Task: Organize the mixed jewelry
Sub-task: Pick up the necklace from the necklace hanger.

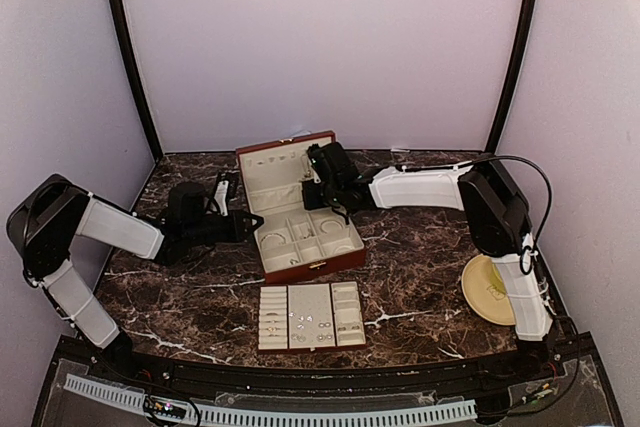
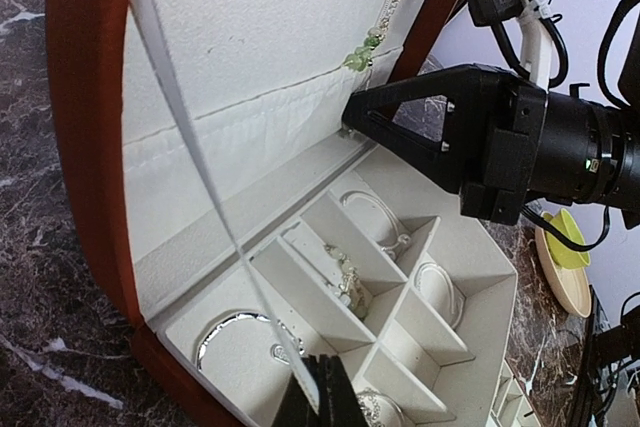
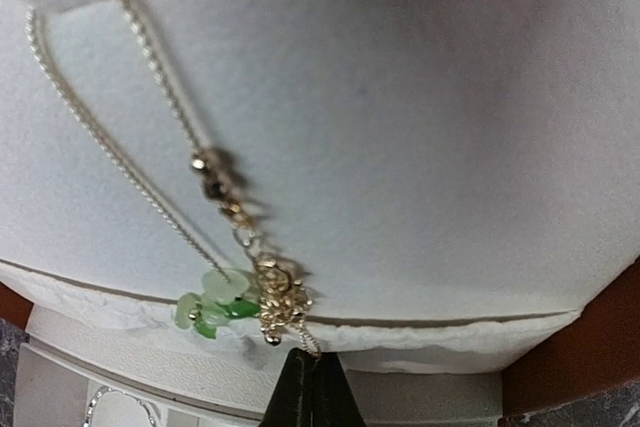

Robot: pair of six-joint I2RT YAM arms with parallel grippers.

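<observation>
The red-brown jewelry box (image 1: 312,267) stands open with its cream lid (image 1: 272,172) raised. A gold necklace (image 3: 278,297) with green beads (image 3: 215,302) hangs on the lid lining. My right gripper (image 3: 312,359) is shut on the chain's lower end; in the left wrist view, the right gripper (image 2: 352,112) points at the lid just below the green beads (image 2: 362,52). My left gripper (image 2: 325,387) hovers over the box's compartments, shut on the lid's white ribbon (image 2: 190,147). Silver bracelets (image 2: 235,332) and chains (image 2: 345,282) lie in the compartments. Tiny rings and earrings (image 1: 300,322) sit in the cream tray (image 1: 272,292).
A yellow dish (image 1: 487,292) lies at the right, beside the right arm's base. The tray sits just in front of the box on the dark marble table (image 1: 420,277). Purple walls close in the back and both sides.
</observation>
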